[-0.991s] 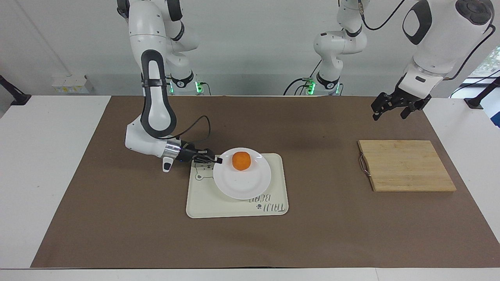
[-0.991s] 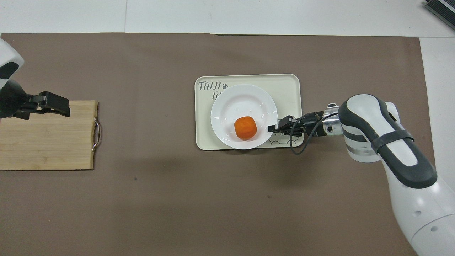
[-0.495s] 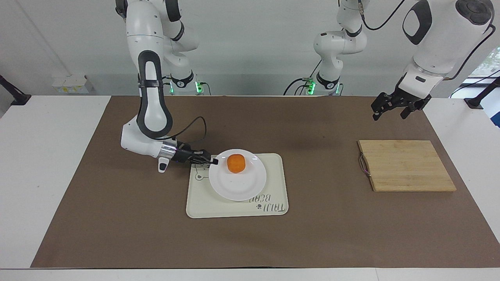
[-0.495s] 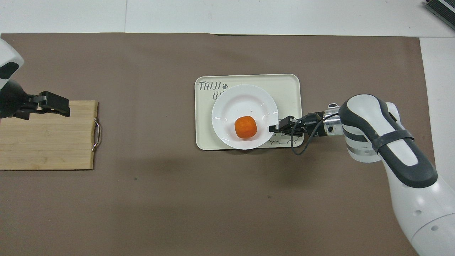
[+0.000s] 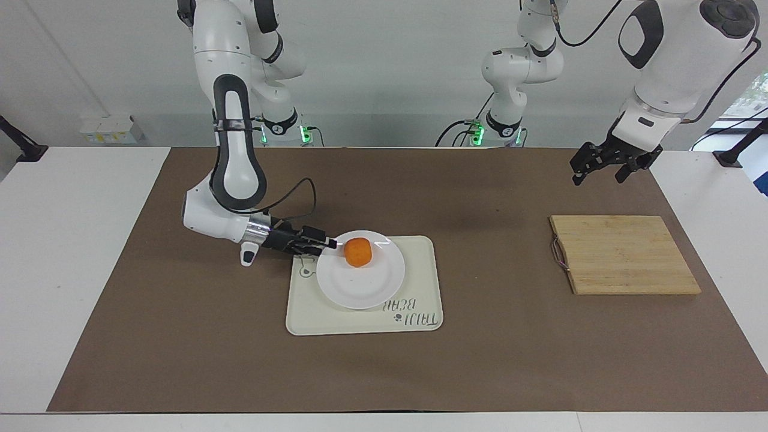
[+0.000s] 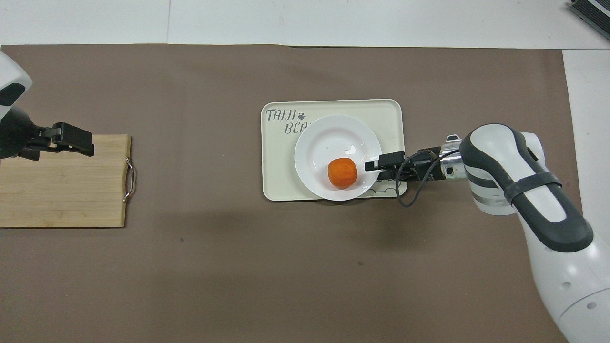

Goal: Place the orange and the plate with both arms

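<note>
The right claw [image 5: 329, 243] lies low at the rim of the round glossy white plate [image 5: 360, 285], at about three o'clock of the plate in the overhead view. Whether it grips the rim or has let it go, I cannot tell; it is at least touching or just beside it.

What has changed in the last second: the plate has slid on the rectangular cream tray with the bear drawing [image 5: 420, 282] toward the right arm's end of the counter [image 5: 72, 240], and the right claw has gone back with it. More of the tray's lettering is now uncovered. The plate lies flat on the tray, close to the tray's edge at six o'clock in the overhead view and reaching it.

The small round bright-orange fruit [image 5: 358, 252] sits on the plate, off its middle, at about six o'clock of it in the overhead view, near the claw. It has travelled with the plate and has not rolled off.

The left claw [image 5: 606, 167] hangs wide and empty in the air over the edge of the pale wooden cutting board [image 5: 624, 255], and this arm waits as before.

I judge the task nearly finished: orange on plate, plate on tray. What remains seems to be that the right claw draws clear without pulling the plate.
</note>
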`<action>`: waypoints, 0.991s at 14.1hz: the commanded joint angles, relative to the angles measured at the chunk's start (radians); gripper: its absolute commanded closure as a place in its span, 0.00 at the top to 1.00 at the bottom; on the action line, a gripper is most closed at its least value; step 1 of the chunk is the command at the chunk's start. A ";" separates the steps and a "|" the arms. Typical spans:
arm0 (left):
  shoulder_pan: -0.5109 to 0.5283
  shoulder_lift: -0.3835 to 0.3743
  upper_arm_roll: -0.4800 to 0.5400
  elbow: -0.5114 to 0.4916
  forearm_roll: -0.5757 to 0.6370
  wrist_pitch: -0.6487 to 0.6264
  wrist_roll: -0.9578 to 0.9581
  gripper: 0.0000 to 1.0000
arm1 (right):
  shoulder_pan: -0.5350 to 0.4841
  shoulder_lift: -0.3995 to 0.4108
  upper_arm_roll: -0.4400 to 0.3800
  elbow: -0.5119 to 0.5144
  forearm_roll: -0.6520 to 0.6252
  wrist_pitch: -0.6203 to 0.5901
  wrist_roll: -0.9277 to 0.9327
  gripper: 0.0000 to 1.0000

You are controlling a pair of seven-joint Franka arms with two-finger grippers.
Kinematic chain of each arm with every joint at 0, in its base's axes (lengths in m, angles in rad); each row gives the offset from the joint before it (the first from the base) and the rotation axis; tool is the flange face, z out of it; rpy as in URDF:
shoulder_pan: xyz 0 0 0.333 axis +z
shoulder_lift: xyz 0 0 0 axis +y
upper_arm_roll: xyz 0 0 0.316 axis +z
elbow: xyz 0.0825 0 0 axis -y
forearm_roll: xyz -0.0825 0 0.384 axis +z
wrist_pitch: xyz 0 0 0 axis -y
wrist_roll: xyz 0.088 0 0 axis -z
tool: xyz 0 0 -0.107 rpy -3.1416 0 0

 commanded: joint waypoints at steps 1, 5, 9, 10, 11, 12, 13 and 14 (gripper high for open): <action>0.011 -0.004 -0.007 -0.002 0.010 0.009 0.008 1.00 | 0.006 -0.048 0.002 0.031 -0.130 0.008 0.133 1.00; 0.011 -0.003 -0.007 -0.002 0.010 0.009 0.008 1.00 | 0.009 -0.160 0.005 0.037 -0.412 0.051 0.342 1.00; 0.011 -0.003 -0.007 -0.002 0.010 0.009 0.008 1.00 | 0.000 -0.257 0.002 0.045 -0.692 -0.027 0.414 1.00; 0.011 -0.004 -0.007 -0.002 0.010 0.009 0.008 1.00 | -0.008 -0.277 0.002 0.045 -0.750 -0.046 0.416 1.00; 0.011 -0.003 -0.007 -0.002 0.010 0.009 0.008 1.00 | -0.012 -0.294 0.000 0.045 -0.798 -0.064 0.416 1.00; 0.011 -0.004 -0.007 -0.002 0.010 0.009 0.008 1.00 | -0.034 -0.312 -0.001 0.045 -0.850 -0.086 0.416 1.00; 0.011 -0.003 -0.007 -0.002 0.010 0.009 0.008 1.00 | -0.050 -0.337 -0.001 0.045 -0.894 -0.104 0.414 1.00; 0.011 -0.004 -0.007 -0.002 0.010 0.009 0.008 1.00 | -0.072 -0.355 -0.001 0.045 -0.933 -0.119 0.413 1.00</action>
